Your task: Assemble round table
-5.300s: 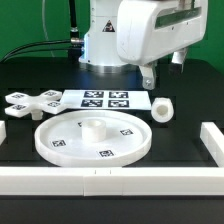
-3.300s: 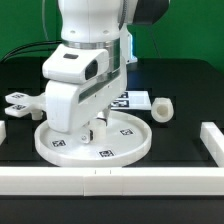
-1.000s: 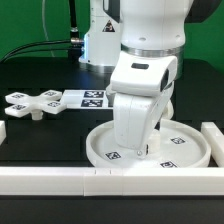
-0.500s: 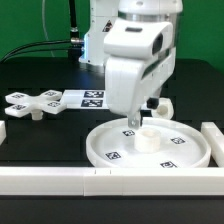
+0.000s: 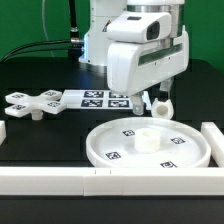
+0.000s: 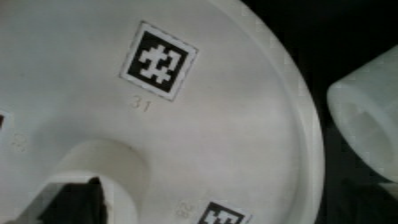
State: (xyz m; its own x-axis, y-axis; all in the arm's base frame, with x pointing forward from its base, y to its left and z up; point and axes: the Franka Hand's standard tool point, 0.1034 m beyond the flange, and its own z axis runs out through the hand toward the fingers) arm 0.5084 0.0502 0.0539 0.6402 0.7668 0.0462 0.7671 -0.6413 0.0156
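The gripper (image 5: 157, 100) has lifted clear, fingers parted and empty, over the far edge of the large white rimmed plastic disc (image 5: 185, 146). The disc now sits shifted right, close against the white border rail (image 5: 213, 136), apparently braced for assembly.

A black table (image 5: 40, 140) fills most of the frame. Left of the middle lies the marker board (image 5: 92, 98), flat, with its black square tags showing; its right part is hidden. A long white rail (image 5: 60, 181) runs along the lower edge, and another rail (image 5: 211, 140) stands at the right edge. In the upper left is a green wall (image 5: 25, 25), with dark cables (image 5: 72, 18) in front of it.
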